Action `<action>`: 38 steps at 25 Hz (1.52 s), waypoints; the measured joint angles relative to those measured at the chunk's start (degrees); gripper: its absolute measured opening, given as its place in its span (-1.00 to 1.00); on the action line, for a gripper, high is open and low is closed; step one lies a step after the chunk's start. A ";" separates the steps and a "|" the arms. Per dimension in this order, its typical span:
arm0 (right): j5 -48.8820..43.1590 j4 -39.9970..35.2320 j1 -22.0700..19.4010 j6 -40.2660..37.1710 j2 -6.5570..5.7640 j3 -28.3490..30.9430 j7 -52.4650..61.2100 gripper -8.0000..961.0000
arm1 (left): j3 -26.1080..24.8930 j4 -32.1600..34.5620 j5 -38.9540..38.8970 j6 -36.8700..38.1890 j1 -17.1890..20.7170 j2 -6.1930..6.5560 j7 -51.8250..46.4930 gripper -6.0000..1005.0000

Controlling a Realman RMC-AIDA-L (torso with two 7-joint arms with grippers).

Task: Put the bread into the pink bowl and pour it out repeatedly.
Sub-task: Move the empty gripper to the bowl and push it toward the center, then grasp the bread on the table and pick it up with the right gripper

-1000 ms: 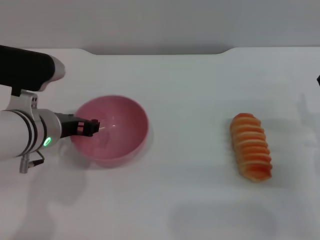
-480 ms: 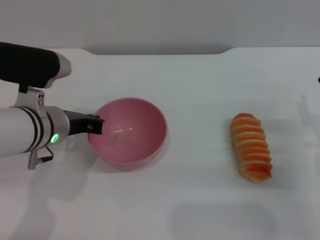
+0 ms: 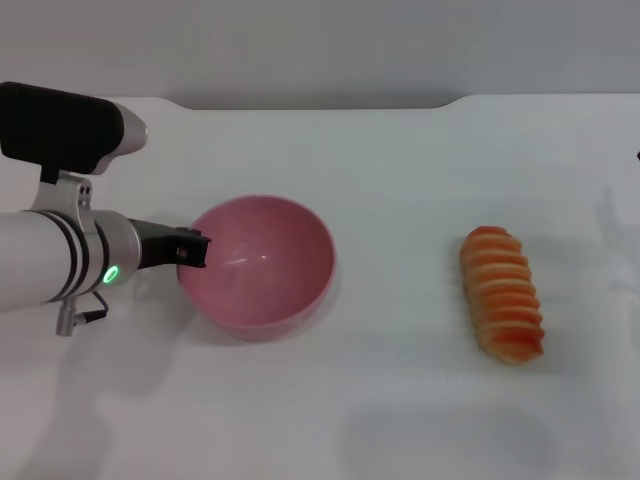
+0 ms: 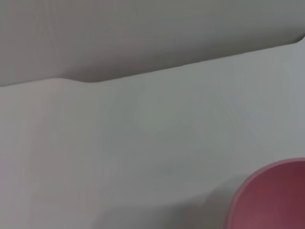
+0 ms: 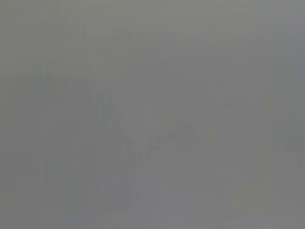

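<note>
My left gripper [image 3: 192, 250] is pinched on the pink bowl [image 3: 262, 265] at its rim, the bread [image 3: 502, 293] well apart to its right; that thin rim hold could slip when tilted.

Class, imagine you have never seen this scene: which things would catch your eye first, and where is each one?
The glossy pink bowl stands out first, empty and upright on the white table, left of centre. The left gripper is at the bowl's left rim. Far to the right lies the bread, orange with cream ridges, alone and well apart from the bowl; the right arm is out of sight.
</note>
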 joint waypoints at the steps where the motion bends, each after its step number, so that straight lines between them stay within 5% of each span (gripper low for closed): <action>1: 0.00 0.00 0.04 0.10 -0.01 -0.04 0.00 0.64 | -0.04 0.19 0.06 -0.02 0.00 0.01 0.10 -0.91; 13: -0.97 -4.43 0.21 6.73 -0.99 0.56 -1.02 0.64 | -4.66 6.50 0.26 -0.83 -0.45 0.13 3.35 -0.91; 18: -1.48 -19.43 -2.36 28.02 -2.50 9.18 -9.68 0.64 | -5.90 7.30 0.35 -0.93 -1.20 0.08 4.55 -0.91; 24: -3.33 -41.86 -6.39 64.70 -0.08 29.37 -22.44 0.64 | -5.96 6.03 0.33 -0.11 -2.34 0.00 5.06 -0.91; 29: -7.76 -47.52 -1.64 87.68 -0.09 37.90 -14.24 0.64 | -6.02 5.41 0.22 1.15 -2.59 -0.03 5.31 -0.91; 35: -36.07 -45.21 6.96 99.26 0.22 31.30 8.92 0.63 | -6.05 5.29 0.15 1.58 -3.02 -0.05 5.33 -0.91; 38: -42.08 -44.94 7.90 100.12 0.21 27.27 14.14 0.63 | -6.07 5.19 0.30 1.74 -3.22 -0.05 5.33 -0.91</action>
